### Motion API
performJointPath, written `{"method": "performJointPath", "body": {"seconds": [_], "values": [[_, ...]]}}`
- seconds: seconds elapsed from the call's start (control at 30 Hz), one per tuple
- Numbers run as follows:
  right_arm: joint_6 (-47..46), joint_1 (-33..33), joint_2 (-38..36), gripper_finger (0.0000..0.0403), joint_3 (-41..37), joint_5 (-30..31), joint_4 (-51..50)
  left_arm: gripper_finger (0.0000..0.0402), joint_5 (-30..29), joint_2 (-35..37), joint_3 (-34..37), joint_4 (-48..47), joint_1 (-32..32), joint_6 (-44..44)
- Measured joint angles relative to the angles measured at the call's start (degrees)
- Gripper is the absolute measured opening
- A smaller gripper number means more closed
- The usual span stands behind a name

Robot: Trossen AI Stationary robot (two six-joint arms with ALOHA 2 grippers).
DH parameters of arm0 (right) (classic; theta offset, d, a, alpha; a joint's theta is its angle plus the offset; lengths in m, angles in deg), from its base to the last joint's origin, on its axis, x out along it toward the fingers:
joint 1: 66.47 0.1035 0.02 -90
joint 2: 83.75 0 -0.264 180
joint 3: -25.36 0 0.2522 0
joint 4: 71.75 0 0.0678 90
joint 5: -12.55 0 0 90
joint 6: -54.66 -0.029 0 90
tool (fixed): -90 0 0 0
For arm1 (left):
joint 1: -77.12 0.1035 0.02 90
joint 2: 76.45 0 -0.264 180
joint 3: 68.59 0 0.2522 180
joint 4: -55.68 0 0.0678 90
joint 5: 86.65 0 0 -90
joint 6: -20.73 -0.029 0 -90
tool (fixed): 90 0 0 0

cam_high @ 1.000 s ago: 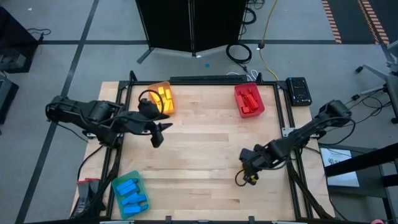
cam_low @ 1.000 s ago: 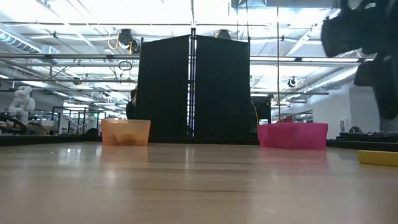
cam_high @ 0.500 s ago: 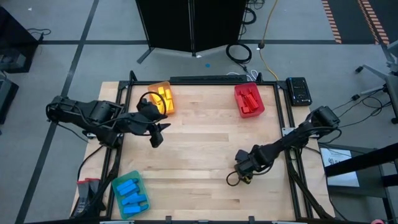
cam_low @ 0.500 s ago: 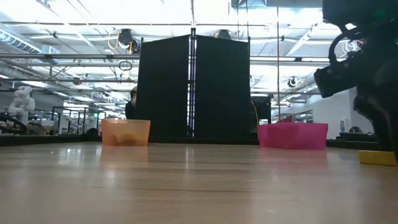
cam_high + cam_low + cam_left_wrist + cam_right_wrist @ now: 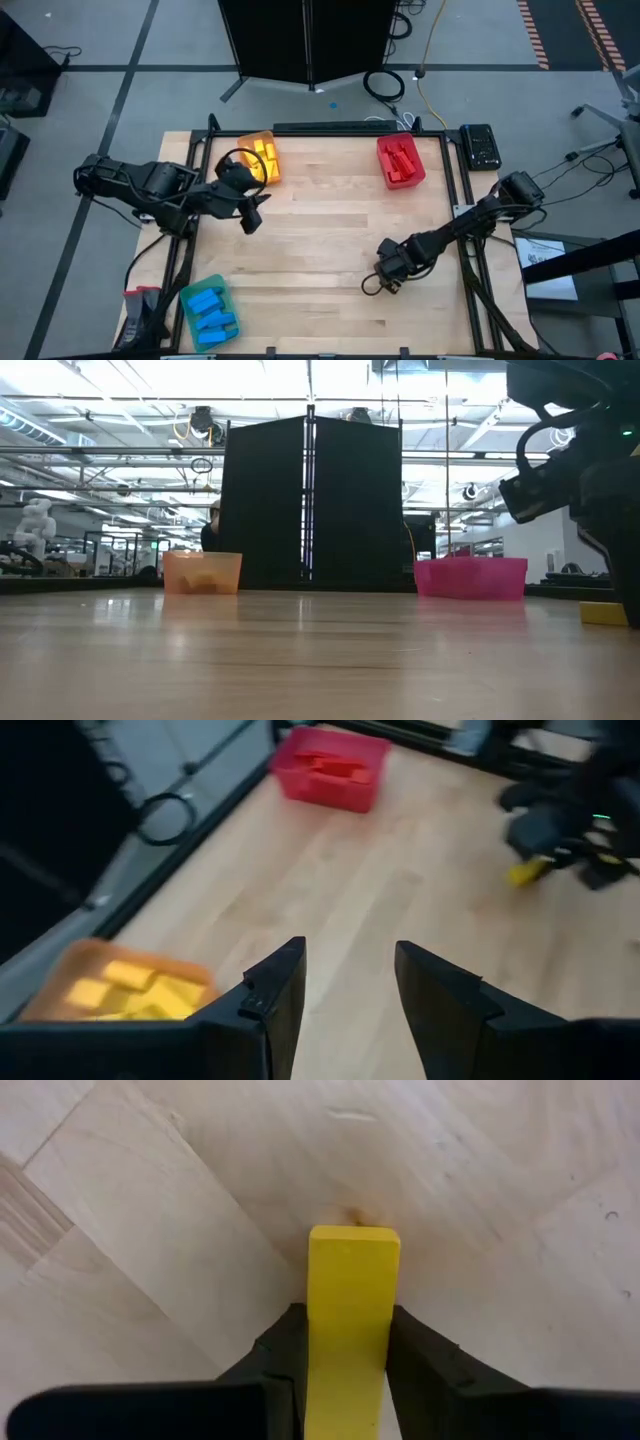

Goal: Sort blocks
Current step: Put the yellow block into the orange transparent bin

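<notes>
Wooden table (image 5: 320, 240): right gripper (image 5: 345, 1355) fingers clamped on yellow block (image 5: 350, 1310).

I log a grey floor (image 5: 120, 60) with dark seams. A black partition (image 5: 310, 500) stands behind my table (image 5: 330, 250). Ceiling lights (image 5: 150, 375) glare overhead.

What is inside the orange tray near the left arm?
The orange tray holds several yellow blocks, lying loosely together. No red or blue ones show. The blocks overlap and the left gripper covers one edge, so an exact count and the tray floor stay hidden.
</notes>
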Motion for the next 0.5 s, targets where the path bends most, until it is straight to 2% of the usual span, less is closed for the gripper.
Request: {"method": "performJointPath", "body": {"seconds": [0.17,0.27,0.4,0.5], "values": [[3.41,-2.03,-2.11,0.0084,0.49,-0.06,0.05,0.0162,-5.24,0.00,0.00,-3.91,0.02,2.94],[8.03,-4.85,-5.60,0.0084,2.14,4.20,2.31,0.0162,-5.64,0.02,0.53,-3.36,0.18,2.95],[17.03,-10.81,-11.16,0.0084,6.08,9.04,6.55,0.0162,-5.90,0.73,5.55,1.53,1.47,5.34],[24.98,-15.06,-15.49,0.0084,10.62,12.20,12.80,0.0162,-5.83,1.32,11.15,8.91,2.43,6.40]]}}
